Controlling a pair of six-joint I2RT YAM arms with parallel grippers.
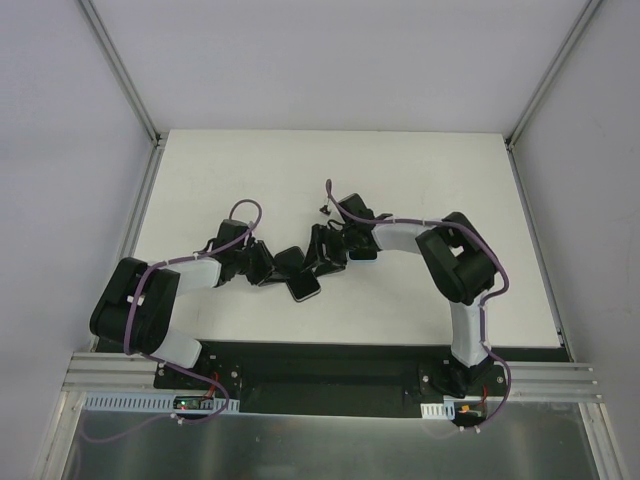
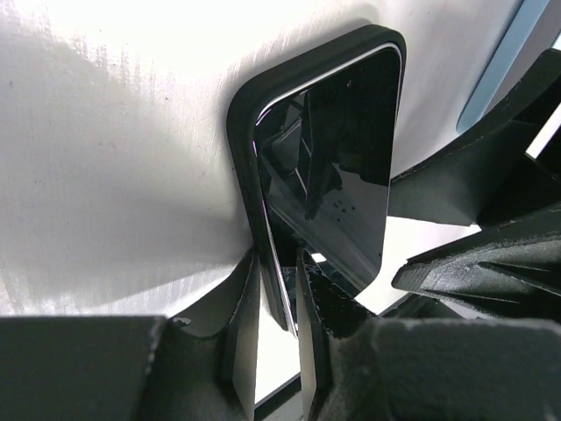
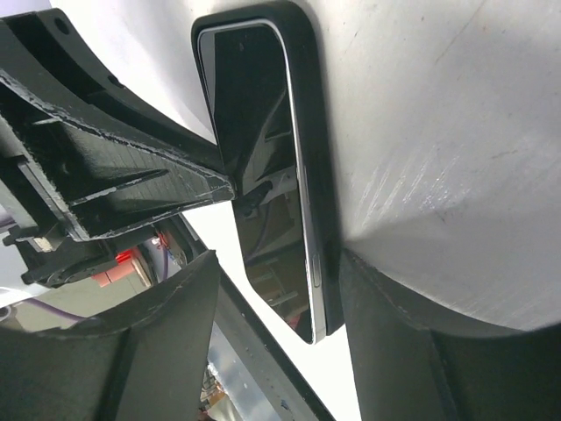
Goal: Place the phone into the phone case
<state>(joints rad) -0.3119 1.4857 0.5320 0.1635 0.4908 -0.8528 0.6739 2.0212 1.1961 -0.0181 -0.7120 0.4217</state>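
The phone (image 1: 303,287), with a glossy black screen and a silver rim, lies tilted between both arms near the table's middle. It rests in the black phone case (image 2: 241,114). The far end is seated in the case rim. The near end shows its silver side (image 3: 318,289) standing proud of the case (image 3: 311,88). My left gripper (image 2: 276,263) is shut on the near edge of the phone (image 2: 337,167) and case. My right gripper (image 3: 280,263) stands open. One of its fingers (image 3: 386,333) is behind the case and the other is well clear of the screen (image 3: 259,175).
A small dark piece hangs from the cable behind the right gripper. The two grippers (image 1: 285,265) (image 1: 325,260) are crowded close together over the phone. A black strip (image 1: 330,352) runs along the table's near edge.
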